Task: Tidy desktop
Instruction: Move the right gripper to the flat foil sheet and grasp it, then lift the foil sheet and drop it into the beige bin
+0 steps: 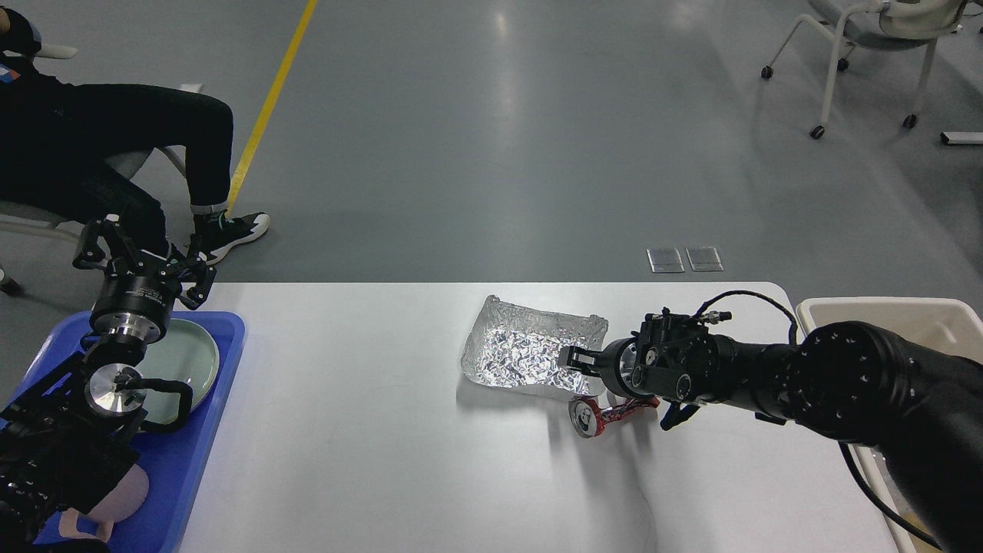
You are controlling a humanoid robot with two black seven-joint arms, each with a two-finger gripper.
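Note:
The white desktop (pixel 369 430) holds a crumpled silver foil tray (pixel 530 355) and, just in front of it on the right, a crushed red can (pixel 593 416). My right gripper (pixel 614 390) is low over the table, right above the can. Both fingers lie close together at the foil tray's right edge. The jaws look mostly closed, with nothing held, and the can's right end is partly hidden by the gripper. My left gripper (pixel 142 253) is open and empty above the far edge of the blue tray.
A blue tray (pixel 188 461) at the table's left edge holds a pale green plate (pixel 184 357) and a pink item (pixel 123 491). A beige bin (pixel 875 311) stands off the right edge. A seated person (pixel 115 146) is at far left, and a wheeled chair (pixel 868 46) at back right.

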